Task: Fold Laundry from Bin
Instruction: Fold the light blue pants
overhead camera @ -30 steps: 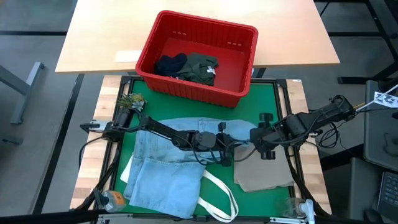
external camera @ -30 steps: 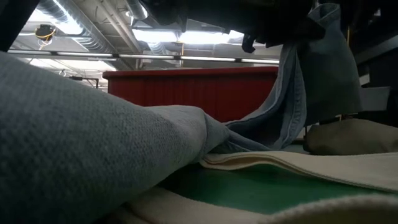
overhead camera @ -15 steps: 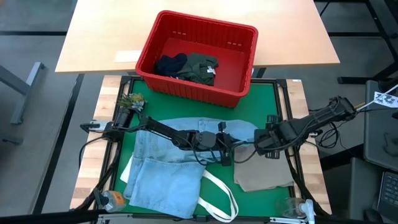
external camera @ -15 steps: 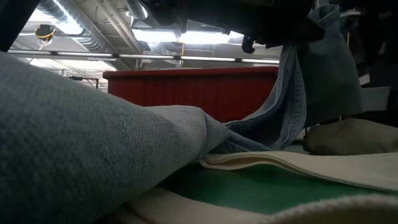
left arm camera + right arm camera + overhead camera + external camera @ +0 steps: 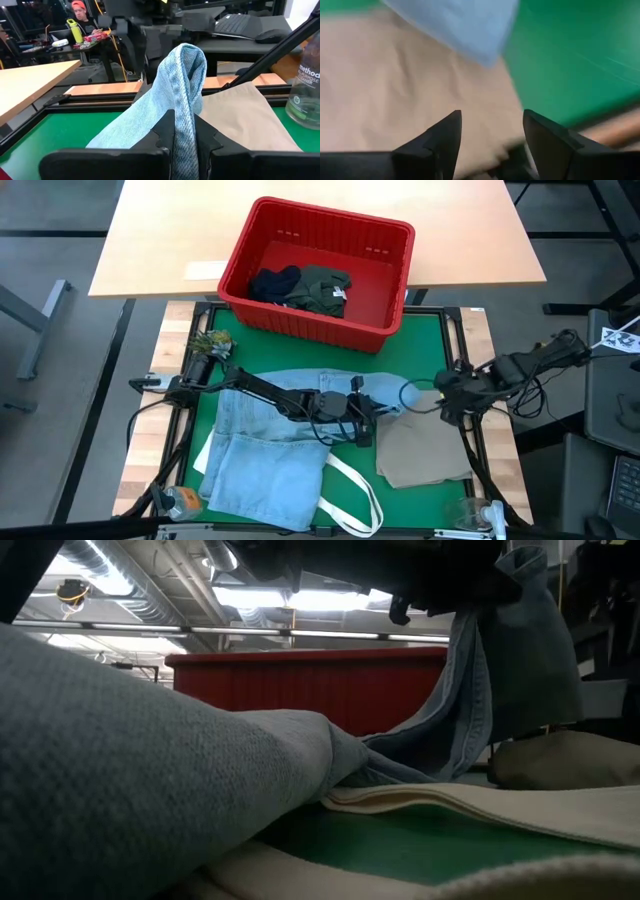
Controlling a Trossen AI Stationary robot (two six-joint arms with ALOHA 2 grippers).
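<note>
The light blue jeans (image 5: 265, 440) lie spread on the green mat (image 5: 440, 340), with one bunched part lifted at mid-table. My left gripper (image 5: 368, 412) is shut on that part, which also shows in the left wrist view (image 5: 186, 75) and the low view (image 5: 490, 670). Folded beige cloth (image 5: 425, 452) rests flat on the mat at the near right. Above its right edge, my right gripper (image 5: 492, 135) hangs open, pointing down and touching nothing. The red bin (image 5: 300, 323) stands at the far side, holding a dark navy garment (image 5: 275, 283) and an olive one (image 5: 325, 288). My left gripper pinches a bunched fold of the jeans (image 5: 183, 131) between its two fingers (image 5: 162, 131). It reaches in about level from the table's left. The fold stands up in a ridge past the fingertips. The cloth below the hold (image 5: 440, 740) drapes slack down onto the mat.
A white tote bag's strap (image 5: 350, 485) lies near the front edge beside the jeans. Bottles stand at the near left corner (image 5: 182, 500) and the near right corner (image 5: 306, 95). A light wooden table (image 5: 160, 240) carries the bin. A person (image 5: 80, 10) sits far behind.
My right gripper has drawn back from the jeans toward the table's right edge, sinking a little and rolling about its own axis. My left gripper and the lifted fold of the jeans have kept still.
</note>
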